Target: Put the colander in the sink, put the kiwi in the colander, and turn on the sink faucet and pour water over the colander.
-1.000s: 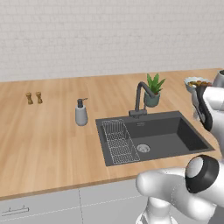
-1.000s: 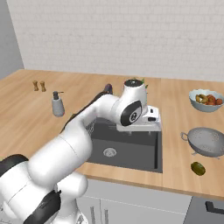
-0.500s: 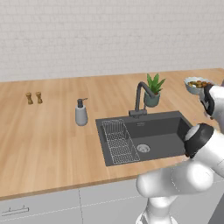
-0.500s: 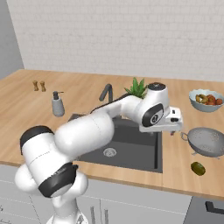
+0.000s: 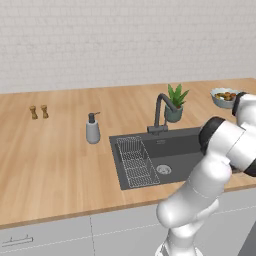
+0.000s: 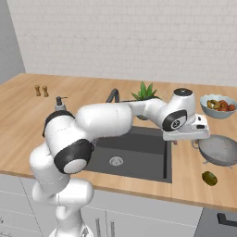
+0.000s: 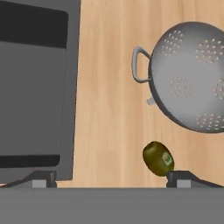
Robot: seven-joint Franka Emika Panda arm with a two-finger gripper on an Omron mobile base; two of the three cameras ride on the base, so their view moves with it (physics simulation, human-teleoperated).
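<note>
the gripper is seen at the bottom of the hand view with its jaws spread wide and nothing held between them. the colander is shown at the upper right of that view, on the wooden counter, its small handle turned toward the sink at the left. the kiwi is placed at the lower centre-right, near the colander but apart from it. in the right base view the colander lies at the right edge, with the kiwi below it.
</note>
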